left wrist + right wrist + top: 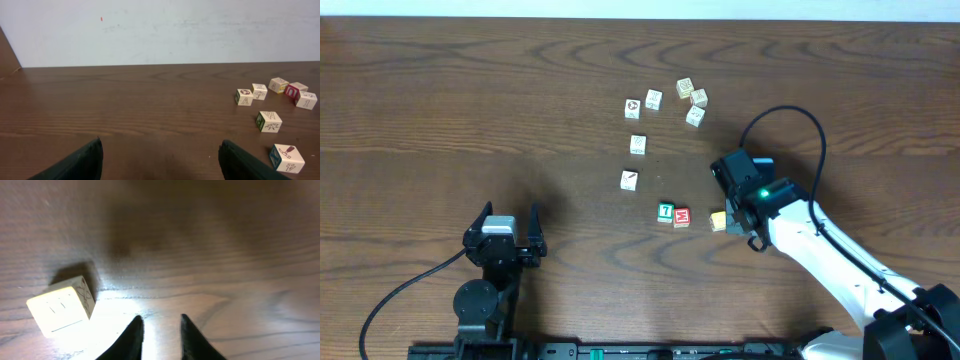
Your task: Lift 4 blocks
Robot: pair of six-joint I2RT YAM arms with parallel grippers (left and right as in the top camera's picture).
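The wooden table (470,100) carried every item noted below. The white right arm (830,255) reached in from the near right corner toward the centre of the table. The left gripper (160,161) rested at the near left, its jaws spread wide and grasping nothing, well apart from all the cubes. The right gripper (161,330) stood low over the table with its fingertips (132,332) close together. A narrow gap showed between them and nothing was held.

The yellow-orange block (718,221) lay on the table just beside the right gripper, outside its jaws. The red block (682,217) and green block (666,212) sat touching side by side, further left. The white block with a dark diagonal mark (629,180) lay apart, beyond the green one. Six cream picture cubes (654,99) lay scattered toward the far edge.
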